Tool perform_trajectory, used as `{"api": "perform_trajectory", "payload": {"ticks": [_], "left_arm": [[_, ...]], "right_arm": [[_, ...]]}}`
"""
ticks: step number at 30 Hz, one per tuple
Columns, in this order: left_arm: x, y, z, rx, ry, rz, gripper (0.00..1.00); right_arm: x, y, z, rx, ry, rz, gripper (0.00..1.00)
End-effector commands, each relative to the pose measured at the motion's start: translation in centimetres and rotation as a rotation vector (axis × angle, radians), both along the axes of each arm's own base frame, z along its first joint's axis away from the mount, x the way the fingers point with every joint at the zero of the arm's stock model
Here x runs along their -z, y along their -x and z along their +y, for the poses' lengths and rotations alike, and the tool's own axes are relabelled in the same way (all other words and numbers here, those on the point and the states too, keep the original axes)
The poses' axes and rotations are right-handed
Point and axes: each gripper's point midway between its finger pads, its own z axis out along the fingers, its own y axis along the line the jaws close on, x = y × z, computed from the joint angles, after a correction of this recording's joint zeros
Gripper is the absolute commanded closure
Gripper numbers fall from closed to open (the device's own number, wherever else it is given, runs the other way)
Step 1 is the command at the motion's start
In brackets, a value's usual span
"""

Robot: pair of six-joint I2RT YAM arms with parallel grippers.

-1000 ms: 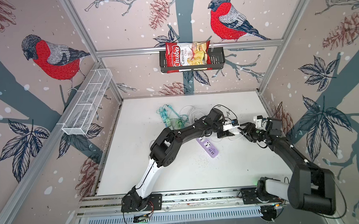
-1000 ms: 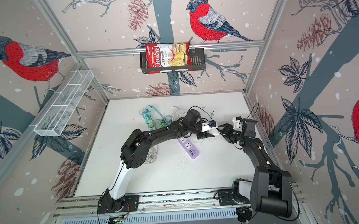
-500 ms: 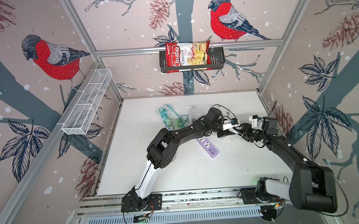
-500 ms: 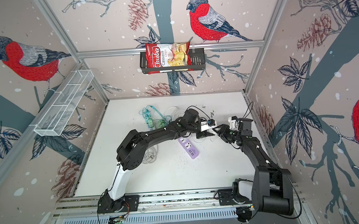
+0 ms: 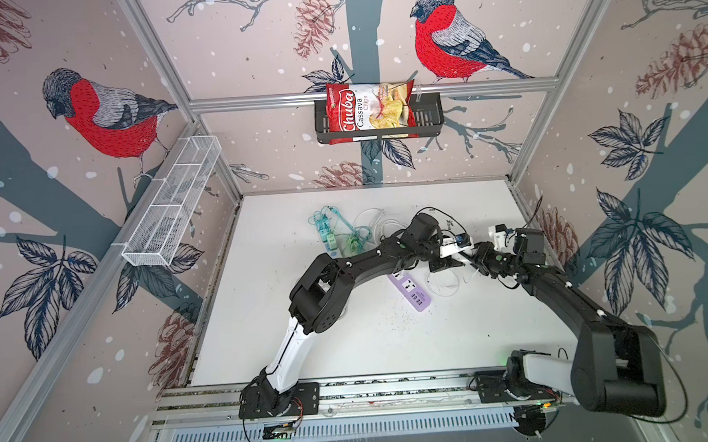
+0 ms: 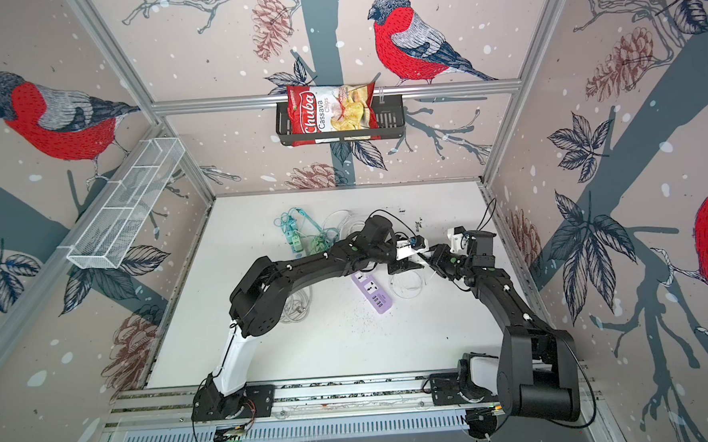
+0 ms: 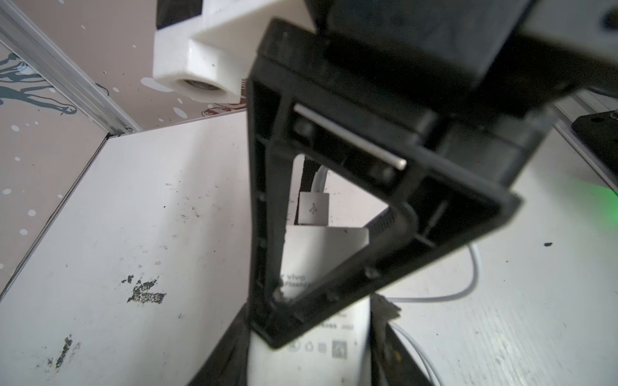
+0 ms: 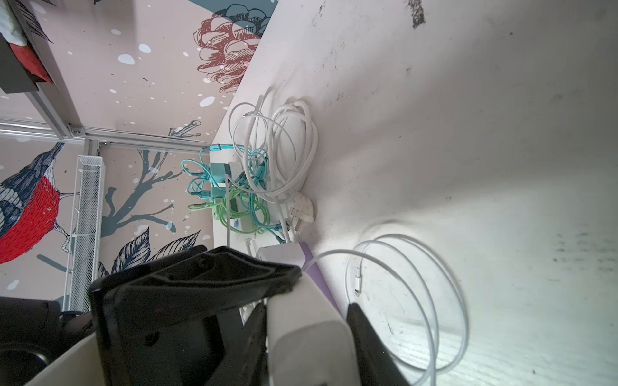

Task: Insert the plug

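My left fingers point(image 7: 227, 361) were clamped on the lower body of the white charger point(image 7: 321, 254). My right fingers point(image 8: 366, 344) were pressed against its two sides, so both arms held it above the surface point(image 5: 350, 347). A USB connector point(image 7: 313, 209) sat in the charger's end, and a white cable point(image 8: 431, 287) lay coiled on the surface underneath. The purple power strip point(image 5: 410, 292) lay just beside and lower, sockets up, the charger clear of it.
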Motion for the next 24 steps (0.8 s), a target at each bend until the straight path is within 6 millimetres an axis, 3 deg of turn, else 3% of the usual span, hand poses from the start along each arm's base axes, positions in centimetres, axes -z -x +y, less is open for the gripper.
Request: {"api": "perform_trajectory", "payload": {"ticks": [1,6,9,11,15,24], "left_arm": [[-2.2,0.7,-0.8,0.036,0.063,-0.04,0.89],[-2.5,1.1,-0.9,0.038,0.072,-0.045,0.89],[-2.9,1.1,-0.7,0.026,0.08,-0.057,0.83],[-3.1,1.2,-0.3,0.024,0.083,-0.065,0.77],[-3.5,1.7,0.3,0.03,0.087,-0.075,0.51],[-6.1,4.4,2.5,0.094,0.13,-0.11,0.34]], "right_arm": [[-0.7,-0.5,0.4,-0.014,-0.012,-0.034,0.67],[-0.2,-0.5,0.4,-0.013,0.005,-0.023,0.86],[0.0,-0.6,0.0,0.004,0.036,-0.017,0.95],[-0.2,-0.6,-0.1,0.008,0.051,-0.021,0.98],[-0.2,-0.7,-0.6,0.024,0.087,-0.025,0.99],[-1.2,-0.6,-1.1,0.017,0.124,-0.056,1.0]]}}
